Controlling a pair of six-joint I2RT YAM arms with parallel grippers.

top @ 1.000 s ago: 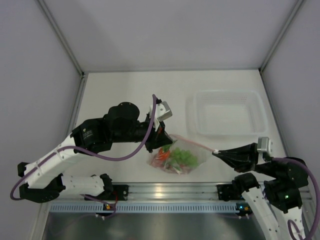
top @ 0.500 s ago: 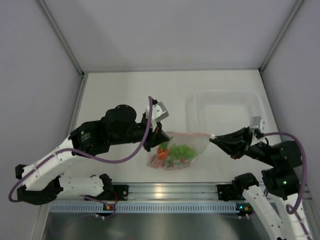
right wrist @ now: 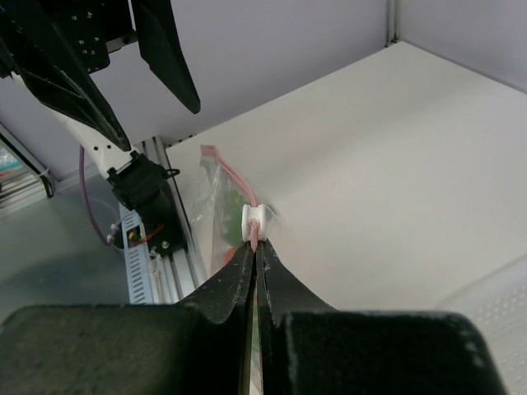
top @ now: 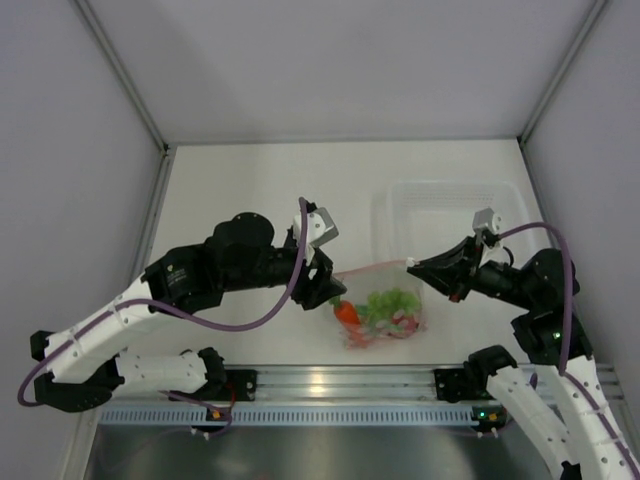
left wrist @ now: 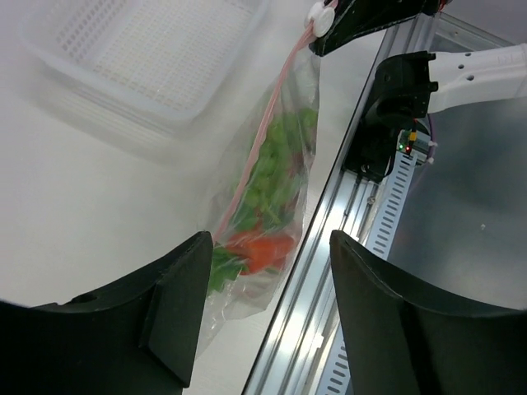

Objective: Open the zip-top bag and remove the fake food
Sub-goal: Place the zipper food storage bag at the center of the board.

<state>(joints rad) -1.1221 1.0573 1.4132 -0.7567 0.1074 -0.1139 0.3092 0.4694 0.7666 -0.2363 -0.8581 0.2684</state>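
Observation:
The zip-top bag [top: 385, 305] hangs by one end of its pinkish zip strip [top: 372, 268] from my right gripper [top: 412, 264], which is shut on the strip just behind the white slider [right wrist: 255, 220]. Inside the bag is the fake food: a red-orange piece [top: 346, 312] and green leafy pieces [top: 392, 299], seen also as red-orange piece [left wrist: 263, 247] and greens [left wrist: 276, 169]. My left gripper [top: 328, 288] stands open beside the bag's left end, with nothing between its fingers [left wrist: 177, 304]. In the left wrist view the bag [left wrist: 272, 140] dangles ahead of the open jaws.
A rigid clear tub [top: 452, 225] stands at the back right, just behind the bag; tub [left wrist: 148, 58] shows again in the left wrist view. The metal rail [top: 330, 380] runs along the table's near edge. Grey walls enclose the table.
My left gripper has opened and let go of the bag's left corner. My right gripper has moved back and left, keeping the zip end. The bag has swung to the right.

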